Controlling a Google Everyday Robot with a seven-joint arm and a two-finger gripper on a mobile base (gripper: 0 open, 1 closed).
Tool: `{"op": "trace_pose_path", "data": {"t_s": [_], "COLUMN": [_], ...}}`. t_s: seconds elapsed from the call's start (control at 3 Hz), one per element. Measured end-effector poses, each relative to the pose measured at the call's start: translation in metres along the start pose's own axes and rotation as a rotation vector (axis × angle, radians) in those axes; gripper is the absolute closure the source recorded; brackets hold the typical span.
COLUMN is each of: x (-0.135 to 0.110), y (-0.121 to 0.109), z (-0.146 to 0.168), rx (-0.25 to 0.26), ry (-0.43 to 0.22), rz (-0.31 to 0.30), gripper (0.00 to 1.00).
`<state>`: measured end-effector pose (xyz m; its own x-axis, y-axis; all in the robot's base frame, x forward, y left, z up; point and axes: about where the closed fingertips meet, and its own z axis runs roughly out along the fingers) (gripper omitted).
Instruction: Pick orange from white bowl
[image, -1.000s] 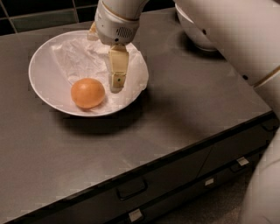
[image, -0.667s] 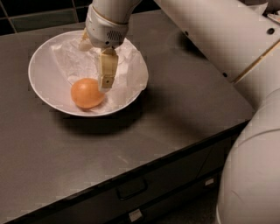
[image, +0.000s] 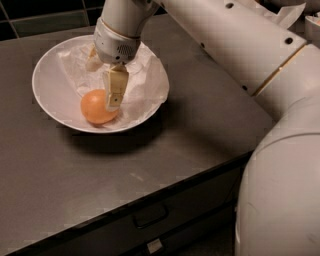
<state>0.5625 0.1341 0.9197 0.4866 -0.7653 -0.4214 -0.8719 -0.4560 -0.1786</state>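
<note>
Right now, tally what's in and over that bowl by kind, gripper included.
orange: 1
white bowl: 1
crumpled white paper lining the bowl: 1
gripper: 1, down in the bowl, open, one finger at the orange's right side
Total: 4

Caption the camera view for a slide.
Robot tool hangs open in the paper-lined white bowl, right beside the orange, on a dark countertop.
</note>
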Motion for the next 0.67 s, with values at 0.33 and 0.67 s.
{"op": "trace_pose_path", "data": {"t_s": [0.33,0.67], "x": [-0.0006,-0.0004], "y": [0.0014,0.0034], "z": [0.0088,0.0166], "rx": [-0.019,-0.037], "ry": [-0.007,-0.014], "rz": [0.001,0.004], "gripper": [0.23,0.23]}}
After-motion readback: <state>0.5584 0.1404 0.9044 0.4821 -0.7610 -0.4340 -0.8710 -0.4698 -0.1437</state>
